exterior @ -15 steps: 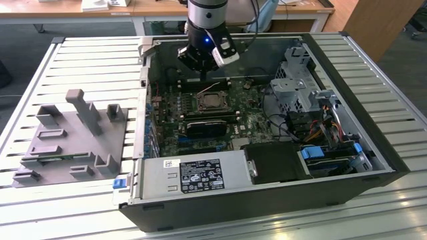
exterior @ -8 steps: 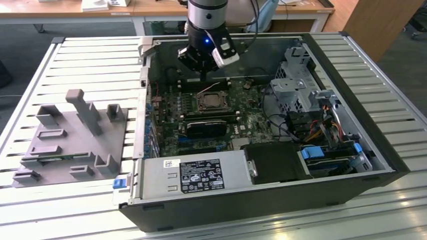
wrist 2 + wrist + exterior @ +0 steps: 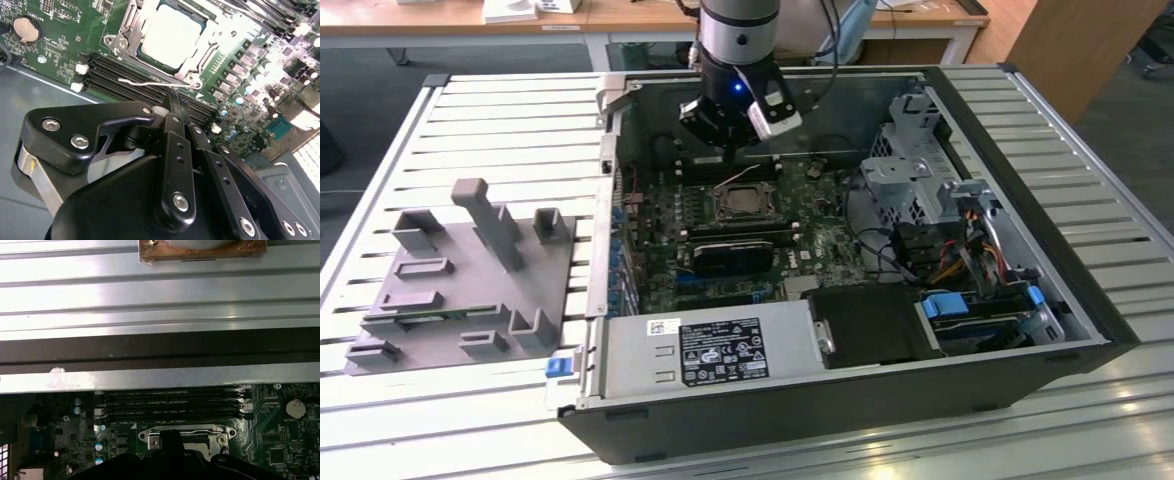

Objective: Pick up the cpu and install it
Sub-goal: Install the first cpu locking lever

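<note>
The cpu, a silvery square plate, lies flat inside the socket frame on the green motherboard; the exterior view shows the cpu at the board's middle. My gripper hangs just above the board beside the socket, over the black memory slots. Its black fingers meet at the tip with nothing between them. A thin metal lever lies between the tip and the socket. In the exterior view my gripper is just beyond the socket, toward the case's far wall.
The open computer case lies on a slatted metal table. A grey fixture block stands at the exterior view's left. Inside the case are a power supply, a drive cage and cable bundles.
</note>
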`<state>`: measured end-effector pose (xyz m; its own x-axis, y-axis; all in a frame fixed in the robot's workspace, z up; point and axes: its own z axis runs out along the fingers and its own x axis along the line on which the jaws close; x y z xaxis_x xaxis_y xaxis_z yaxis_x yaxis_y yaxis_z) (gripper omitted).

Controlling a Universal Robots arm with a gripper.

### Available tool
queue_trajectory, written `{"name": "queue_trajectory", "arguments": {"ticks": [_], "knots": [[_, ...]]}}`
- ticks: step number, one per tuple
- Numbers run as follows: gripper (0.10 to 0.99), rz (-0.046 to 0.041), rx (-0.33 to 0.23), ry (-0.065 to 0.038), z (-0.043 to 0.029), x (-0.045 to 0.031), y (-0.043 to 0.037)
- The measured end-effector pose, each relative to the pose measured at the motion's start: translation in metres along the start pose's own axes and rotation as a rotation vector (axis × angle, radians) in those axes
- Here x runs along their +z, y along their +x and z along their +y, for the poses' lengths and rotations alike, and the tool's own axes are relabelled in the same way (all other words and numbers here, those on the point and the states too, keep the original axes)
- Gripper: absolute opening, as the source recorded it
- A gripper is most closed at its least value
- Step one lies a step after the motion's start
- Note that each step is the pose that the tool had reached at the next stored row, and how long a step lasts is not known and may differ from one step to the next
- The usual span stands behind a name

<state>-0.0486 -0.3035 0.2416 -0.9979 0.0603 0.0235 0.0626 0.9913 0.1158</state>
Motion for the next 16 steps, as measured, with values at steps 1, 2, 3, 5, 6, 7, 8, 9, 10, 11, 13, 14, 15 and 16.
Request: {"name": "queue_trajectory", "arguments": {"ticks": [1,2,3,5,6,7,8,9,10,11,13,14,15,16], "knots": [[0.106,-0.0014,0.0,0.001,0.0,0.0007,0.0],[0.106,-0.0061,-0.001,0.001,-0.0001,0.0011,0.0],[0.106,-0.0114,-0.002,0.001,-0.0002,0.0015,-0.0001],[0.106,-0.0223,-0.003,0.003,-0.0002,0.0027,-0.0002],[0.106,-0.0254,-0.004,0.004,-0.0002,0.0036,-0.0004],[0.106,-0.0261,-0.004,0.004,-0.0002,0.0044,-0.001],[0.106,-0.0261,-0.004,0.004,-0.0001,0.0051,-0.0022],[0.106,-0.0261,-0.004,0.004,0.0001,0.0058,-0.0034],[0.106,-0.0261,-0.004,0.004,0.0003,0.0066,-0.005],[0.106,-0.0261,-0.004,0.004,0.0007,0.0074,-0.0066],[0.106,-0.0261,-0.004,0.004,0.0017,0.0089,-0.009],[0.106,-0.0261,-0.004,0.004,0.0027,0.0097,-0.0097],[0.106,-0.0262,-0.004,0.004,0.004,0.0105,-0.0103],[0.106,-0.0262,-0.004,0.004,0.0048,0.0113,-0.0108]]}}
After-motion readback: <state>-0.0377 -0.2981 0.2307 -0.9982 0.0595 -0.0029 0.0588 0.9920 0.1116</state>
